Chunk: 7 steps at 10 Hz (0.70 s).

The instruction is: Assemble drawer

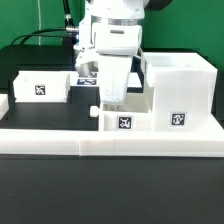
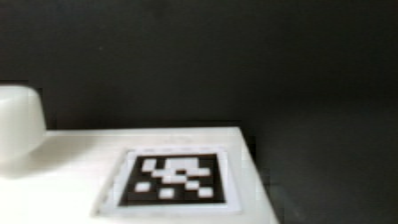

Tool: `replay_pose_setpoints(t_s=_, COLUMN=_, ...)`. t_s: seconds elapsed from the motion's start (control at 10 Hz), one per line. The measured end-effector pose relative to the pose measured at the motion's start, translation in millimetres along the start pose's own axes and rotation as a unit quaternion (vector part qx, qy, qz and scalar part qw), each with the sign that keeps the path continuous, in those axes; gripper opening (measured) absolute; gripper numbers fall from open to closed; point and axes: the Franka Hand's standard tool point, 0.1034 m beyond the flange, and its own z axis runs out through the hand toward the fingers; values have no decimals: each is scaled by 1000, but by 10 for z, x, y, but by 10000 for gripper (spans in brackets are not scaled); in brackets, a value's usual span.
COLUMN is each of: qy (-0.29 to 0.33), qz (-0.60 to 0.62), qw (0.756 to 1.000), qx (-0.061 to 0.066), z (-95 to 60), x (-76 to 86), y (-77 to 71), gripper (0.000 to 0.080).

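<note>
The tall hollow white casing (image 1: 180,88) stands at the exterior view's right, with a tag low on its front. A small white box tray (image 1: 128,119) with a tag sits against its left side. A second white tray (image 1: 40,86) lies apart at the left. My gripper (image 1: 107,102) hangs straight down over the left end of the small tray, its tips at the tray's rim. The wrist view shows a blurred white surface with a tag (image 2: 178,180) very close, and a rounded white shape (image 2: 15,125) at the edge. The jaws' gap is hidden.
A long low white rail (image 1: 110,142) runs across the front of the black table. The marker board (image 1: 84,72) lies behind the arm. A small white knob (image 1: 93,112) sits beside the small tray. Black cables run at the back left.
</note>
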Motion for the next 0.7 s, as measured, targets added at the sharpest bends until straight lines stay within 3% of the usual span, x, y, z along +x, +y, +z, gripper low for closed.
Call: replay_pose_setpoints(t_s=0.7, qy=-1, qz=-5, qw=1000, qx=3, z=10, x=30, y=-13, gripper=44)
